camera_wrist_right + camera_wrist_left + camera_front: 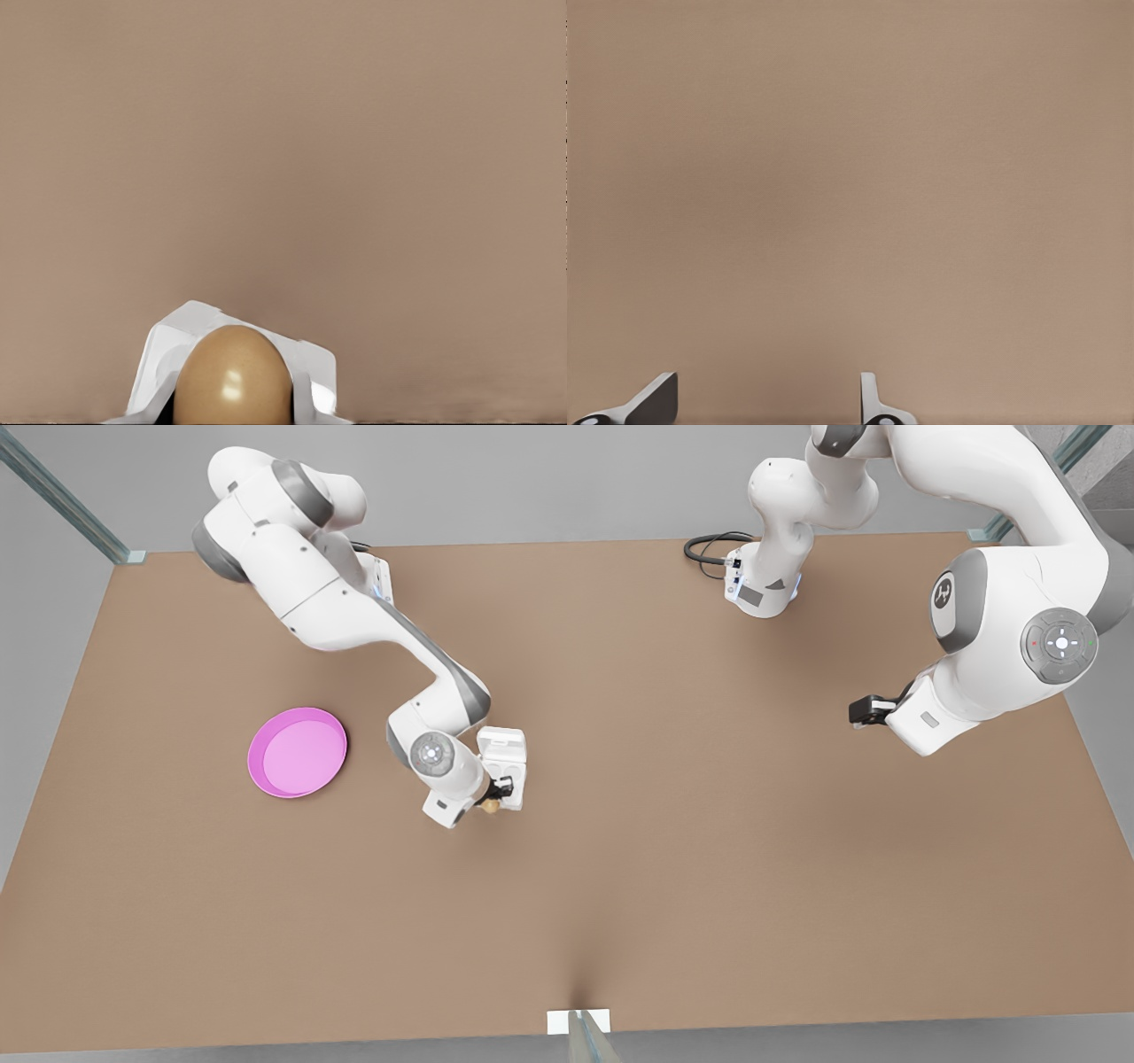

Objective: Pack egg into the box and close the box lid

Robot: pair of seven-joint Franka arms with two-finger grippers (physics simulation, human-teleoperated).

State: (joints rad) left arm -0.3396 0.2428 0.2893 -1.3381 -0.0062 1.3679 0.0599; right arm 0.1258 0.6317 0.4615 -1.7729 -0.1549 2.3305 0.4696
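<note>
The tan-brown egg (232, 376) sits between my right gripper's (232, 409) fingers, which are shut on it. In the front view this gripper (498, 794) holds the egg (489, 806) just above the near end of the white box (507, 772), left of the table's centre. The box (173, 341) shows behind the egg, cups facing up. The box lid (501, 741) lies open on the far side. My left gripper (864, 710) waits at the front view's right, above the table, its fingers (656, 400) spread open over bare surface.
A round pink plate (297, 751) lies on the brown table (673, 850) to the front view's left of the box. A black cable (706, 546) coils near the far arm base. Glass posts stand at the table's corners and front edge.
</note>
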